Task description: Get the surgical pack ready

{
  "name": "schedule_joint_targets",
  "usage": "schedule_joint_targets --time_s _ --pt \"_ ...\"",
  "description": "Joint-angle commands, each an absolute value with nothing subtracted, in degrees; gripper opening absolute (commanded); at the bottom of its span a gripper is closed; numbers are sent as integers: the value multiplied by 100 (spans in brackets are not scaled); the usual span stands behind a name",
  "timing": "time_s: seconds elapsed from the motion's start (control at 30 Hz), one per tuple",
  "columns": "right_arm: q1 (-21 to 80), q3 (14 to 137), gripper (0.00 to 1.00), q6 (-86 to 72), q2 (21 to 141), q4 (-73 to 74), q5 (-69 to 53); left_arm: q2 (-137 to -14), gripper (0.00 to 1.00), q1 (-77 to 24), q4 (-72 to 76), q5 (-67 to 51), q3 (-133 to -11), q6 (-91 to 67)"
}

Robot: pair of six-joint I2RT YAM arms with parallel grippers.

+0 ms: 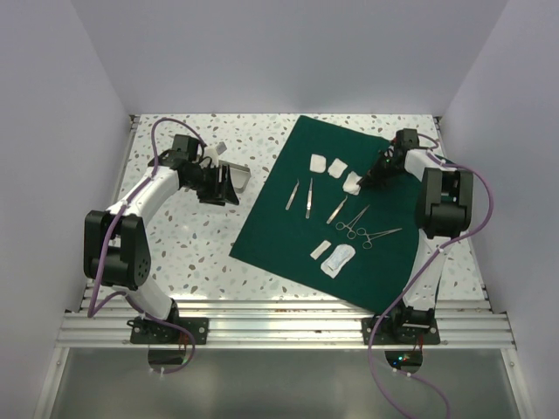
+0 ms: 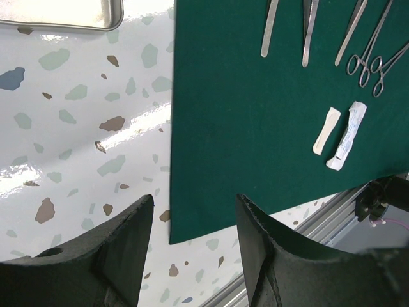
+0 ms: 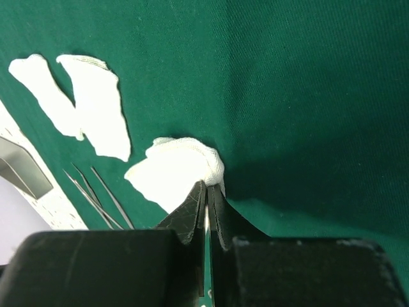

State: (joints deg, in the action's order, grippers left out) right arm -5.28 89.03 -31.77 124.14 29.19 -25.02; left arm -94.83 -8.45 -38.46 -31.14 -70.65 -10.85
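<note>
Top cam is giving us the whole layout: the speckled table (image 1: pixel 192 253) w/ the surgical pack (image 1: pixel 288 236) lying spread flat on it as a big dark green sheet, centre-right and turned a bit off-square. The wrist cams are showing only patches of it. The left arm is reaching fwd and bending in toward centre. The left gripper (image 2: pixel 195 199) is hanging w/ fingers apart and nothing btwn them, over the bare table left of the sheet. The right arm is folding over the sheet's far right side. The right gripper (image 3: pixel 206 187) is pinching tight on the edge of a gauze wad (image 3: pixel 172 169), a grip only the right wrist cam is showing. The steel tray (image 1: pixel 238 177) is sitting left of the sheet, cut off in left wrist view. Two more gauze pads (image 1: pixel 327 164) are lying beside the wad, metal instruments (image 1: pixel 336 209) mid-sheet, white packets (image 2: pixel 345 137) nearer us. Instrument types are staying clear enough to tell from above.
</note>
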Motion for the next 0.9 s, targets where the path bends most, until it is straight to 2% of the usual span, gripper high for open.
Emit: schedule_joint_targets --time_s 0.0,0.1,0.17,0.3,0.43,0.87 --pt "-536 8938 0 -3050 11962 2944 -2391 -9510 57 -870 -3814 -3252 -7137 -967" --pt "-536 9017 0 -2989 12032 3067 -2382 -9527 57 -870 -3806 -3261 -7137 -958" --pt "-536 9026 4 -2971 12041 3067 -2399 -9536 57 -870 -3806 -3269 -7146 -958" --pt "-536 9026 29 -2927 11962 3155 -2356 -9527 57 -870 -3806 -3261 -7137 -958" --pt "-536 8991 43 -2742 11839 3226 -2259 -9527 57 -870 -3797 -3270 -7128 -958" --pt "-510 8754 44 -2742 12111 2927 -2566 -9528 57 -870 -3788 -3314 -7084 -967"
